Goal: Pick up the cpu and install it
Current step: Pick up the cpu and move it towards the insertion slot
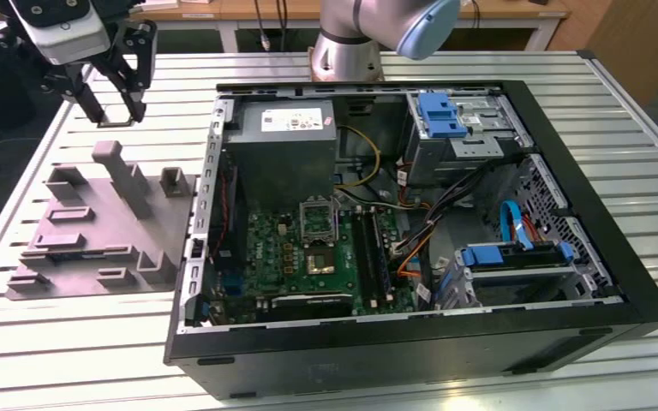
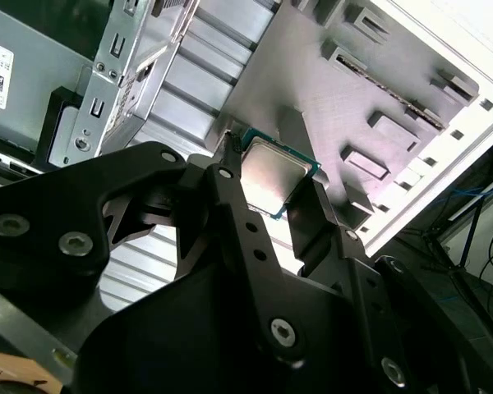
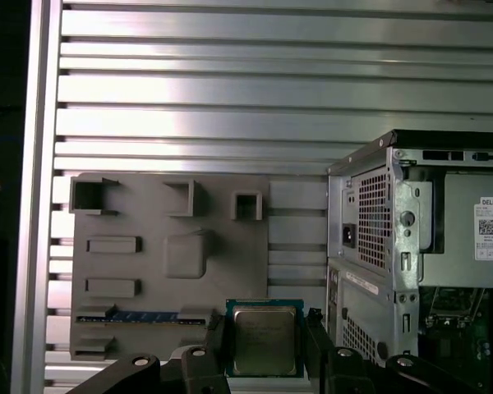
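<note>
Jaws tight on cpu (image 3: 264, 341), over fixture (image 3: 230, 263)

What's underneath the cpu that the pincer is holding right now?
Below the cpu, gripped in the pincer, the grey holder block and the slatted table show around it. The patch directly beneath is covered by the chip itself.

The cpu (image 3: 264, 338) is a small flat square chip with a silvery-grey metal lid and a thin greenish rim around it. It is pinched by two opposite edges between the black fingers (image 2: 230, 185) of the gripper (image 1: 114, 116), with its lid turned up towards the wrist. It is held clear of the table. In the first wrist view it sits over the edge of the grey moulded holder (image 3: 148, 246), beside the open computer case (image 3: 411, 246).
</note>
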`<move>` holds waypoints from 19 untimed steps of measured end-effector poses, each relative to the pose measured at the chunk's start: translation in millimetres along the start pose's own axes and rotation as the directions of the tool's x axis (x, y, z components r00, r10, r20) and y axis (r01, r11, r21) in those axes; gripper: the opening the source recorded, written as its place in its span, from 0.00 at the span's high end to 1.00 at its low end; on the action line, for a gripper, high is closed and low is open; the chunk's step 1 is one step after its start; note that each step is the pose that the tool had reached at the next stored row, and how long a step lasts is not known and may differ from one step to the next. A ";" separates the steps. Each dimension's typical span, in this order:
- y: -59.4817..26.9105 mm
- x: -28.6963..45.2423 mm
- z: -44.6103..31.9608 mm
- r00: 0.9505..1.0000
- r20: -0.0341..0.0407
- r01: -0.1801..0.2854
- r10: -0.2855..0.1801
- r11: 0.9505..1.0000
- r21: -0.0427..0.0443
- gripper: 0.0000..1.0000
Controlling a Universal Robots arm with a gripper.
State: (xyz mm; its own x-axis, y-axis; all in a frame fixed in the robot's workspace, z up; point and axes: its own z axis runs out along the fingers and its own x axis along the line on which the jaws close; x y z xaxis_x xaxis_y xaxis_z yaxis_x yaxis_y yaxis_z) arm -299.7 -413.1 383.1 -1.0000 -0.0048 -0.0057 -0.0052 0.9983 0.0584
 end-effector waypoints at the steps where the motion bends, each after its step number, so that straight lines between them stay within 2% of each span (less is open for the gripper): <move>1: 0.0 -0.6 0.0 1.000 0.000 0.000 0.000 1.000 0.000 0.53; 11: -3.8 -3.4 -0.1 1.000 0.000 0.000 0.000 1.000 0.000 0.53; 19: -5.8 -12.1 0.0 1.000 0.000 -0.001 0.001 1.000 0.000 0.53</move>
State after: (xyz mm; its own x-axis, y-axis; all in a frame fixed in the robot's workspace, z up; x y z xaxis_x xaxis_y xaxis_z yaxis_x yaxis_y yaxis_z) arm -287.5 -418.9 382.8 -1.0000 -0.0037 -0.0057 -0.0041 0.9983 0.0583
